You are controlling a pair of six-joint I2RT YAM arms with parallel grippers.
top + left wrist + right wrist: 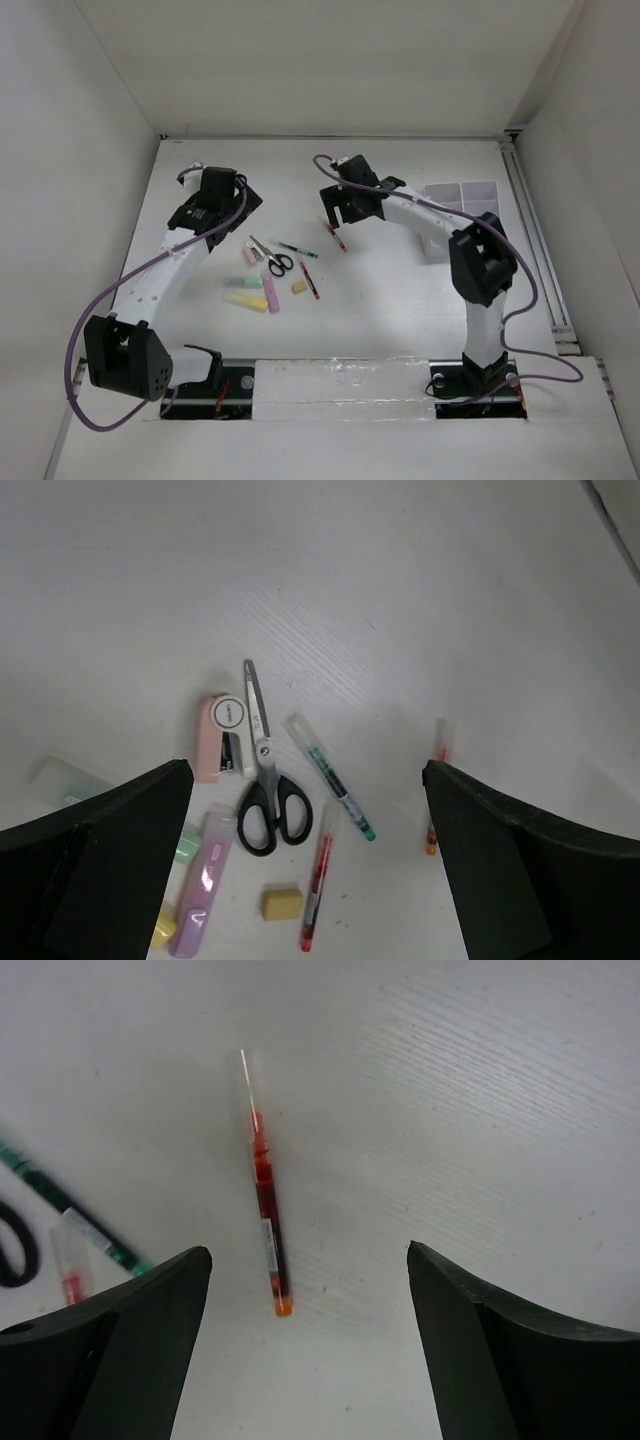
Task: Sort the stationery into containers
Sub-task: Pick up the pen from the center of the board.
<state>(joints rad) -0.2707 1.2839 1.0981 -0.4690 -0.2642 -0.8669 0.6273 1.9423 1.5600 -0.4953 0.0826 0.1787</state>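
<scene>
The stationery lies loose mid-table: black-handled scissors [273,258] [262,780], a green-tipped pen [298,249] [331,777], a red pen [308,279] [317,880], a tan eraser [298,287] [281,902], pink [270,293], green [243,283] and yellow [246,301] markers, and a pink block [250,255]. A separate red pen [335,233] [267,1210] lies under my right gripper [345,205] [308,1250], which hovers open with the pen nearer its left finger. My left gripper [222,195] [306,770] hangs open above the pile, holding nothing. The divided white container [462,197] stands at the right.
White walls enclose the table on three sides. The right arm's forearm [430,220] passes in front of the container. A rail [530,230] runs along the right edge.
</scene>
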